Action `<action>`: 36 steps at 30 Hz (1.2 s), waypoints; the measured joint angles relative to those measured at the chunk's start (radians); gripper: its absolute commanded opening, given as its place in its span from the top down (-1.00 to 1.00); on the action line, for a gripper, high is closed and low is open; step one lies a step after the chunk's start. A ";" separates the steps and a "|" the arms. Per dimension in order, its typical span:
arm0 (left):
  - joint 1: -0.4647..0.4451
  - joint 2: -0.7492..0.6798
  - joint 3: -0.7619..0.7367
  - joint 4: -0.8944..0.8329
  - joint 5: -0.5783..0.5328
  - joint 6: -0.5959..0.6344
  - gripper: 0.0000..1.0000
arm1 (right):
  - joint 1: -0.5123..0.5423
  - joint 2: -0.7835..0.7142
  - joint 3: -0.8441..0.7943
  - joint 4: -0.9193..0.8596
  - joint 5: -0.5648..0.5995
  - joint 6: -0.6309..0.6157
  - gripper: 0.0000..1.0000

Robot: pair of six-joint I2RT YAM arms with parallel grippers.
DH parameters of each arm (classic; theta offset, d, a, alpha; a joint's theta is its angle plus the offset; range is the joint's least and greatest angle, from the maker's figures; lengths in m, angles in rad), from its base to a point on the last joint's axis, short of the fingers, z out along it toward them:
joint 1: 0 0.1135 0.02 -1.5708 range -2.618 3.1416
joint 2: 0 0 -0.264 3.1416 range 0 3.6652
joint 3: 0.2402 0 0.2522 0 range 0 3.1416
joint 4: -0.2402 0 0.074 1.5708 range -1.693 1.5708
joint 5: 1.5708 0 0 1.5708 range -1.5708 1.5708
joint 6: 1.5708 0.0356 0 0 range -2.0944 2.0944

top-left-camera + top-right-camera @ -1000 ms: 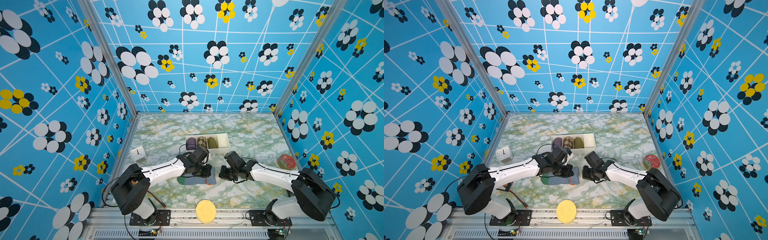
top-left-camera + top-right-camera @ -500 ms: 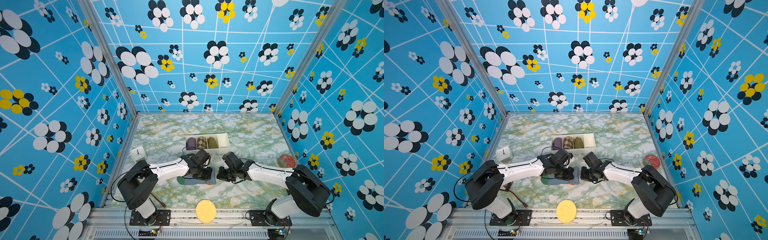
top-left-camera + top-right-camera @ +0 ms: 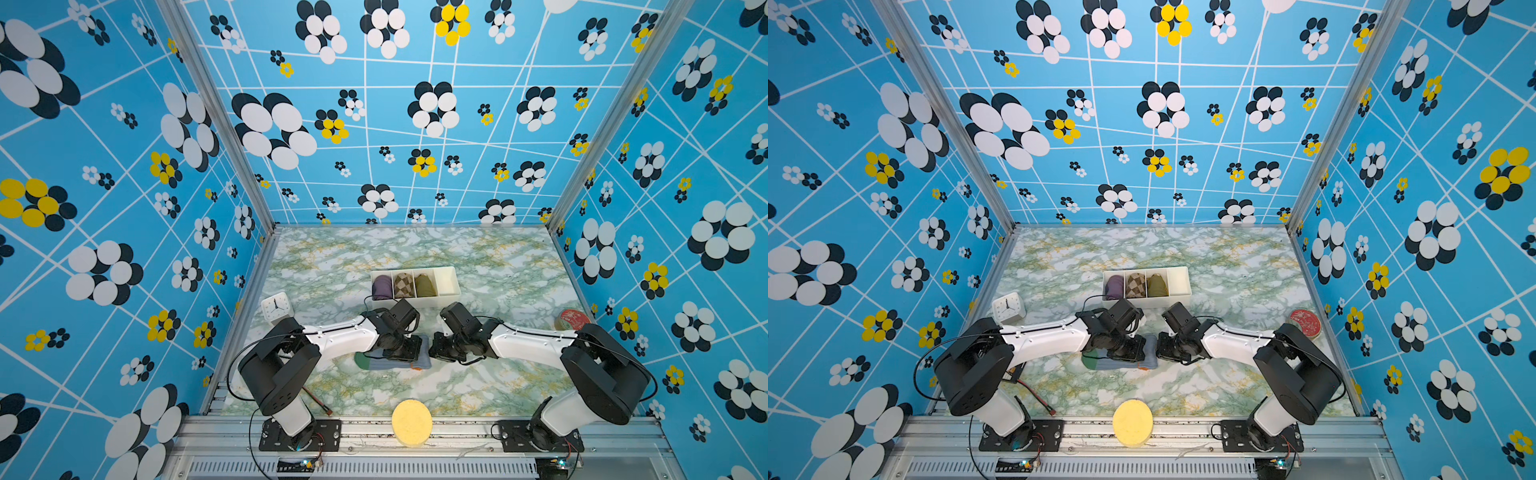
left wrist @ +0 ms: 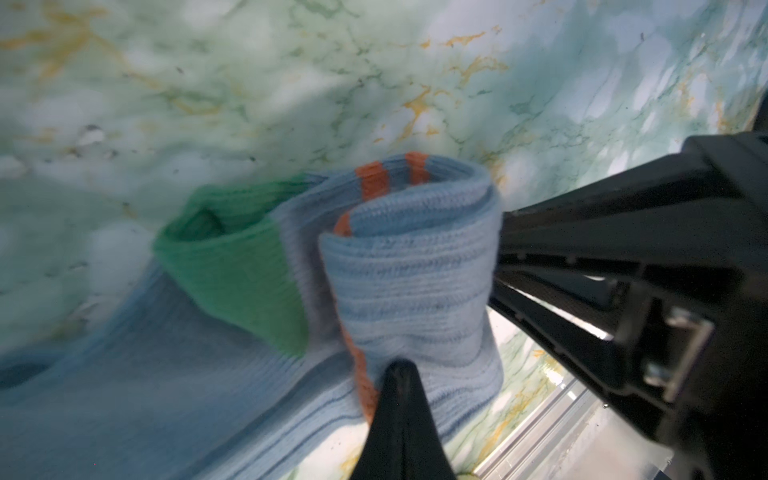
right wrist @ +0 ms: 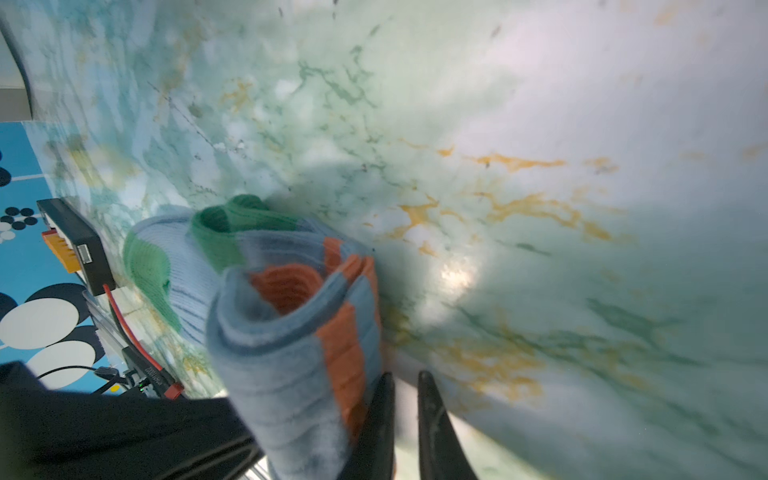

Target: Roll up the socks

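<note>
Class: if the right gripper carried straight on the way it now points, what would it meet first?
Probably the marble table, just beside the rolled socks: the right gripper has its fingers angled down alongside the roll, not into it. Depth is unclear.

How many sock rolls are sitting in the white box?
3. In both top views, the purple roll fills the white box's leftmost compartment, the checkered roll sits next, then the olive roll. The rightmost compartment looks empty. Anything underneath them would be hidden.
</note>
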 measured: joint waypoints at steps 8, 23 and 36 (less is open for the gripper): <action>0.031 -0.001 -0.019 -0.005 -0.007 0.007 1.00 | 0.000 0.000 0.000 0.026 -0.026 0.000 0.69; 0.045 -0.009 -0.035 -0.005 -0.008 0.008 1.00 | 0.016 0.008 0.006 0.079 -0.062 -0.001 0.69; 0.105 -0.082 -0.071 -0.031 -0.032 0.026 1.00 | 0.028 0.008 0.014 0.098 -0.071 -0.002 0.69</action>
